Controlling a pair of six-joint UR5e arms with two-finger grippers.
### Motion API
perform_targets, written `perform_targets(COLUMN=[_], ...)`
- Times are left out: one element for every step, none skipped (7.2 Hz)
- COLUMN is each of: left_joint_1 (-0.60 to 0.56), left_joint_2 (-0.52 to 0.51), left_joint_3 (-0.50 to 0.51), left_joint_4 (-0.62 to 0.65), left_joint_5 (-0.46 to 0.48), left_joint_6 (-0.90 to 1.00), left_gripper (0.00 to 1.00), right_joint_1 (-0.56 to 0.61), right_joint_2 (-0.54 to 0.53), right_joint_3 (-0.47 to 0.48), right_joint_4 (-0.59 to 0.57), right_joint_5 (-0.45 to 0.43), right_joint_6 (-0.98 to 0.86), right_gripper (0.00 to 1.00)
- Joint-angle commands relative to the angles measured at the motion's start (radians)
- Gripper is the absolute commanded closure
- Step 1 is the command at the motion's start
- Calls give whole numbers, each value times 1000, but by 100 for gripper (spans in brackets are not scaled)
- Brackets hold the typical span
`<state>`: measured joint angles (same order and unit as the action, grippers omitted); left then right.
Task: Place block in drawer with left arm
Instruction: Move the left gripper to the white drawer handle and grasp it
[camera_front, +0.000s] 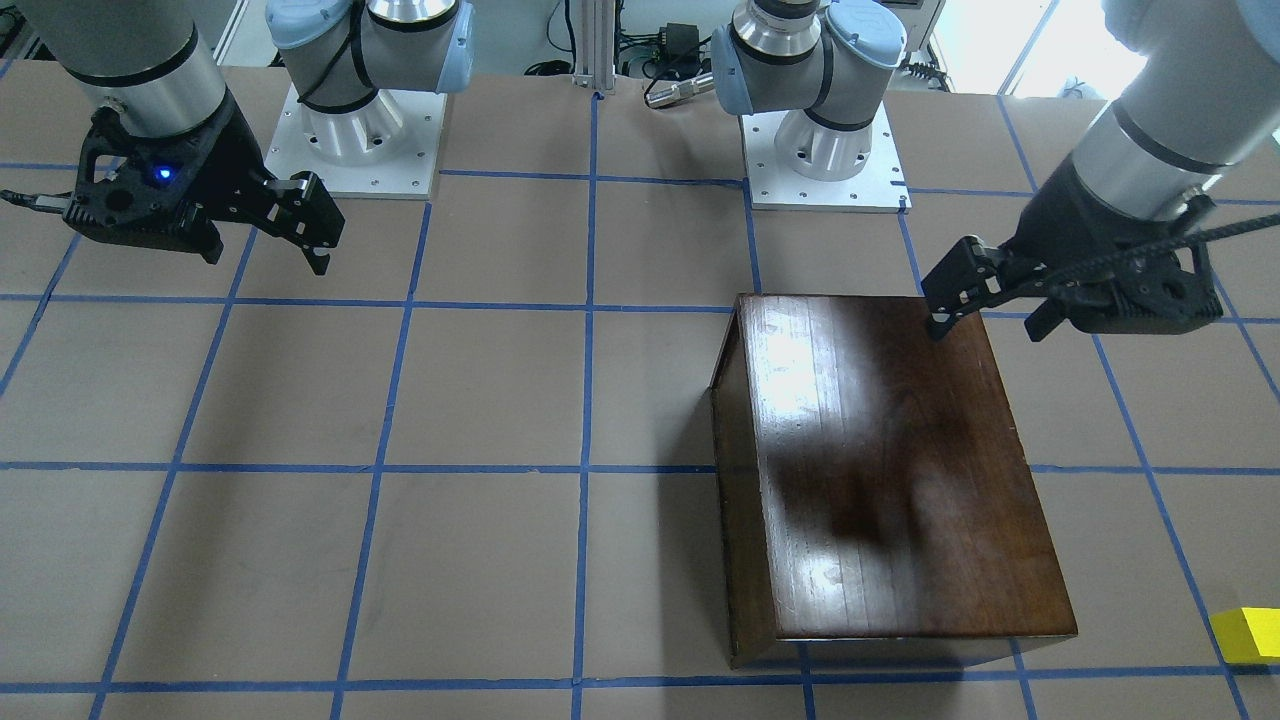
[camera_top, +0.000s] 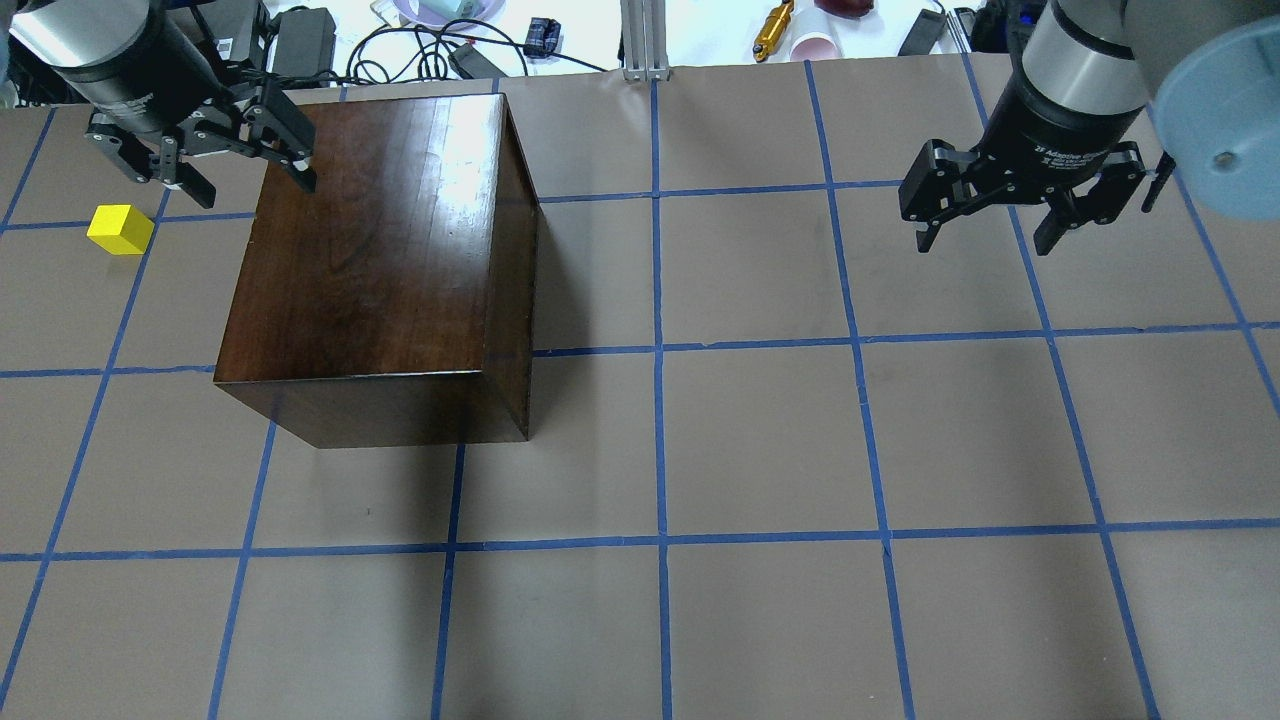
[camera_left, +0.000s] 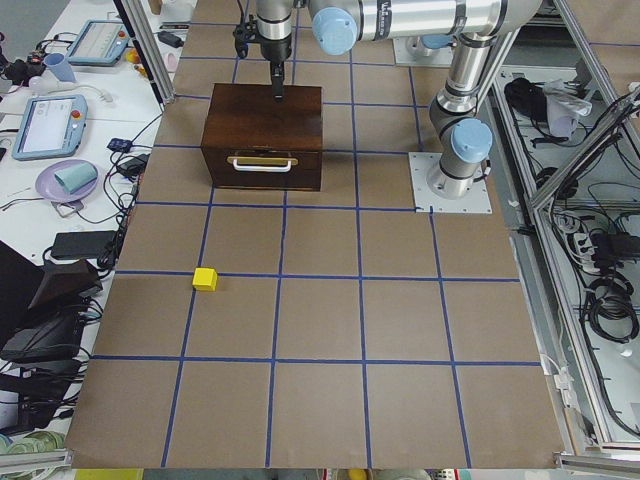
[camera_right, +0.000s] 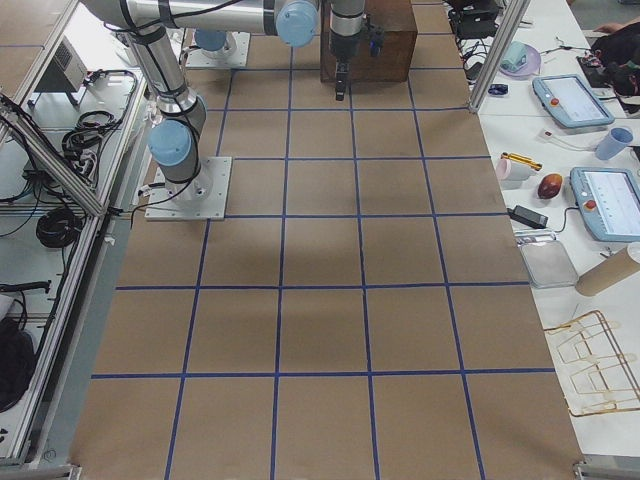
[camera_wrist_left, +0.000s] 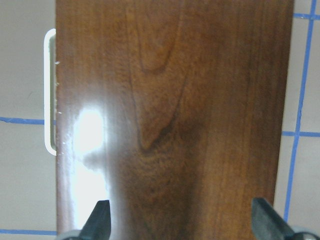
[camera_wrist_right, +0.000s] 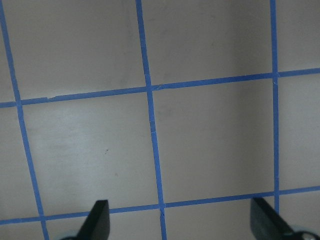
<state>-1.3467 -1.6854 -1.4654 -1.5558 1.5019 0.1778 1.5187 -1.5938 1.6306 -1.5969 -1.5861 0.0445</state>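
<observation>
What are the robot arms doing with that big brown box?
Nothing is being held yet. The left gripper hangs open over the top of the wooden box. The drawer looks shut, and the yellow block lies on the table beside the box, untouched. The right gripper hangs open over bare table, far from both.

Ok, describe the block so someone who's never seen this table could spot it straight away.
Start at the glossy dark-brown wooden box, the one big thing on the gridded table. On the robot's left of it, standing apart on bare paper, is the block. It is small, cuboid and the table's only bright yellow thing.
</observation>
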Motion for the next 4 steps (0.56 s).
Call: perform_targets(left_joint_1=[130,177,210,230], left_joint_2=[-71,-112,-152,-195], left_joint_3=[26,61,92,108], left_joint_4=[3,-1,-1,5], left_joint_5=[-2,1,3,0], left_joint_6=[179,275,332,338], left_gripper=[0,0,0,0], right_joint_1=[0,0,0,0], right_joint_2=[0,0,0,0], right_joint_3=[0,1,0,0], right_joint_4=[0,0,0,0], right_joint_5=[0,0,-2,-2], right_joint_6=[0,0,0,0], right_gripper=[0,0,0,0])
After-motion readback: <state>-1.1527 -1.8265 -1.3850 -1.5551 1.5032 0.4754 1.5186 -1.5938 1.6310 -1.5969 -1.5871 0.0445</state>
